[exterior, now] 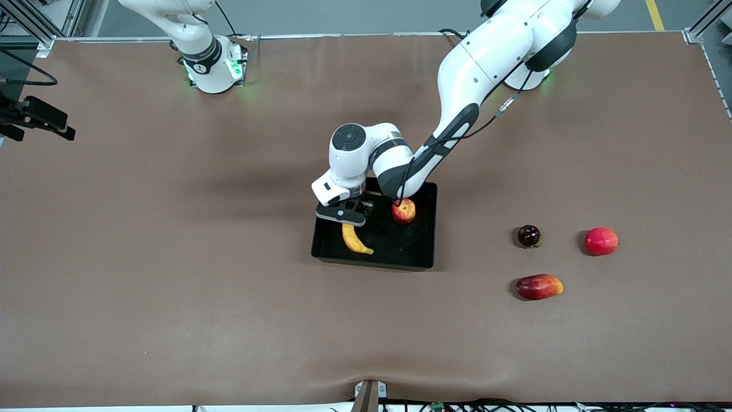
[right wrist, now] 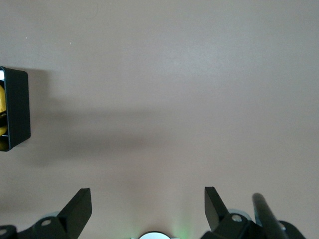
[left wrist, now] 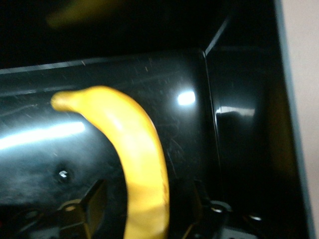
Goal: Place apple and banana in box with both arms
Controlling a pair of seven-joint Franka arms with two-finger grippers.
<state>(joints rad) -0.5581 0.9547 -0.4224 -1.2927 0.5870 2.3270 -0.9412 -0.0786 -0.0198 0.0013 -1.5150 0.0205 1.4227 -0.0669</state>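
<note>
The box (exterior: 400, 258) is a shallow black tray in the middle of the table. The apple (exterior: 404, 210) sits in it at the corner toward the left arm's base. The banana (exterior: 355, 239) lies on the box floor at the right arm's end. My left gripper (exterior: 347, 220) is low in the box over the banana's farther end, fingers open on either side of it. The left wrist view shows the banana (left wrist: 134, 149) between the fingers (left wrist: 92, 201) on the box floor (left wrist: 239, 124). My right gripper (right wrist: 148, 191) is open and empty over bare table, with the box's wall (right wrist: 17, 107) at the view's edge.
Three other fruits lie toward the left arm's end: a dark purple round one (exterior: 529, 235), a pinkish-red round one (exterior: 601, 241) and an elongated red-yellow one (exterior: 539, 286). My black right gripper is high above the table at the right arm's end.
</note>
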